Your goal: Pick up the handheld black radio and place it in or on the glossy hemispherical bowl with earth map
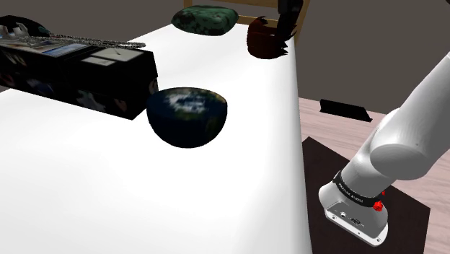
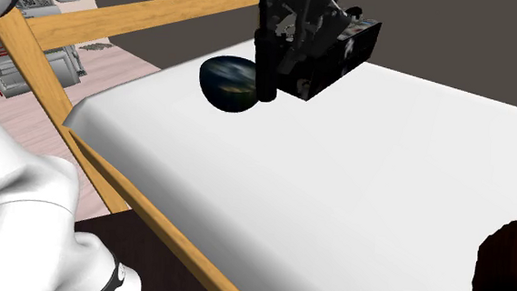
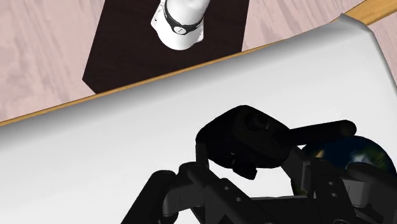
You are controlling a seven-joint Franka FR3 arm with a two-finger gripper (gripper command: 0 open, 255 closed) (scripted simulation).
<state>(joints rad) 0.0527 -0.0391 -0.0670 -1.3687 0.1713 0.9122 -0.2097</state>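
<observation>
Claw (image 3: 254, 167) clasps the handheld black radio (image 3: 249, 135) high over the white bed (image 3: 95, 159).
The glossy hemispherical earth-map bowl (image 1: 189, 115) sits near the long black box (image 1: 79, 72), with bare sheet reaching the wooden bed frame (image 2: 153, 218).

White bed (image 1: 144, 195) with a plain smooth sheet, light-wood frame (image 2: 154, 12) running along its side and end. Floor (image 3: 44, 51) is pale pinkish wood planks, showing past the bed edge. Wall (image 1: 375, 43) beyond is flat dark grey-brown. Light soft and even, faint grey shading on the sheet
</observation>
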